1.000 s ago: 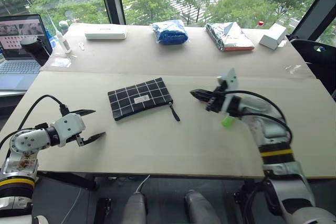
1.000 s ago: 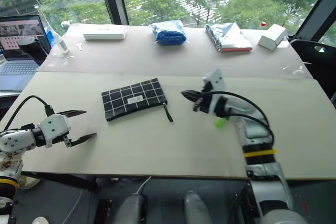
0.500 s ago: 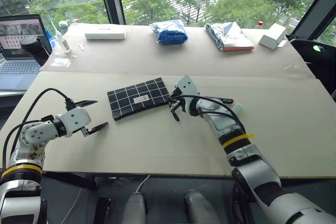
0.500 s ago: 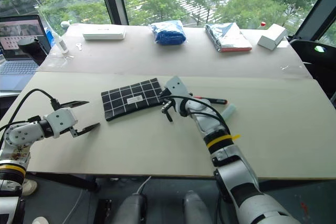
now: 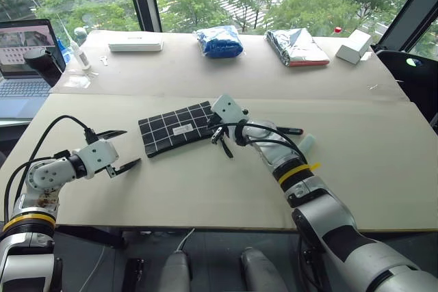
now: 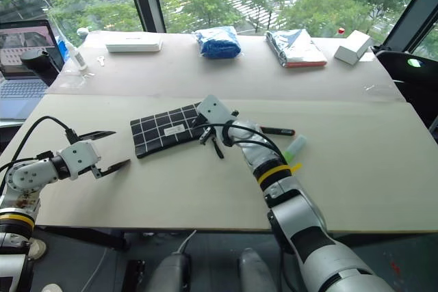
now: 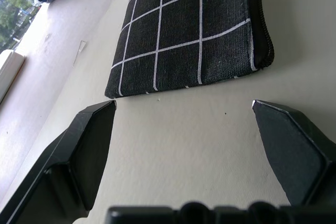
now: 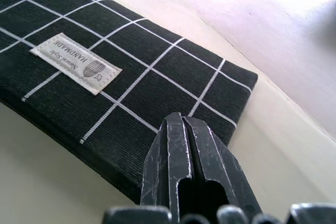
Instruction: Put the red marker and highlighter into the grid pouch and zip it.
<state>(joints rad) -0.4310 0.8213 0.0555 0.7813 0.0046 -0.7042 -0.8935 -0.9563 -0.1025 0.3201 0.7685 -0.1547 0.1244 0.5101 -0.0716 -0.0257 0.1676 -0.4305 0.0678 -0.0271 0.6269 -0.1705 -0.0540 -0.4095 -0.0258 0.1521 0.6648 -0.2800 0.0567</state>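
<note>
a: grid pouch (image 5: 175, 128) lies flat mid-table, zipper strap (image 5: 224, 147) trailing off its right corner

b: right gripper (image 5: 217, 132)?

a: fingers pressed together, holding nothing, at the pouch's right end

b: left gripper (image 5: 122, 150)?

a: spread wide, empty, left of the pouch; red marker (image 5: 284, 130) and highlighter (image 5: 305, 145) lie beyond the right arm

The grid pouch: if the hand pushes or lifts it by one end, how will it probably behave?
The grid pouch lies flat and is ribbed fabric, so it would probably sag, not stay stiff. It looks thin, likely light, and may slide on the smooth table when pushed.
</note>
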